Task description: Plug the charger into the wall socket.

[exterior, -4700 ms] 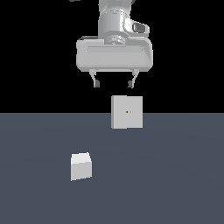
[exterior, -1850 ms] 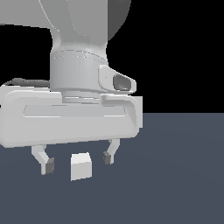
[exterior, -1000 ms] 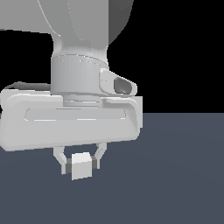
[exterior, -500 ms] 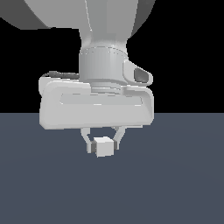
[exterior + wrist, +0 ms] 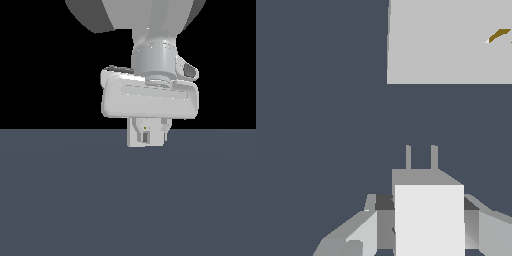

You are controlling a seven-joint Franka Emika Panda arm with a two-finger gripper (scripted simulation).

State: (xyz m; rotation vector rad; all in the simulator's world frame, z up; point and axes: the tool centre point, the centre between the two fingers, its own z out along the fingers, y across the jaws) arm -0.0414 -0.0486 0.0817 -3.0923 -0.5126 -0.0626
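Gripper: the light grey two-fingered gripper (image 5: 428, 220) is clamped on the small plain white, nearly cubic charger (image 5: 429, 220), one finger (image 5: 363, 232) pressed against each side of the block.
Charger: held off the dark grey-blue floor (image 5: 75, 200), its two thin grey prongs (image 5: 421, 157) sticking out toward the wall socket.
Wall socket: an upright flat white square plate (image 5: 451, 42) with a small orange mark (image 5: 499, 35); it stands ahead of the prongs with a clear strip of floor between them in the wrist view.
Alignment: the orange mark sits off to one side of the prongs' line in the wrist view.
Exterior view: the gripper's (image 5: 148, 132) broad pale body covers the top of the wall socket (image 5: 134, 140), whose orange dot (image 5: 145, 128) shows between the fingers; I cannot make out the charger apart from the plate there.
Arm: the big grey wrist rises above the wall socket against black.
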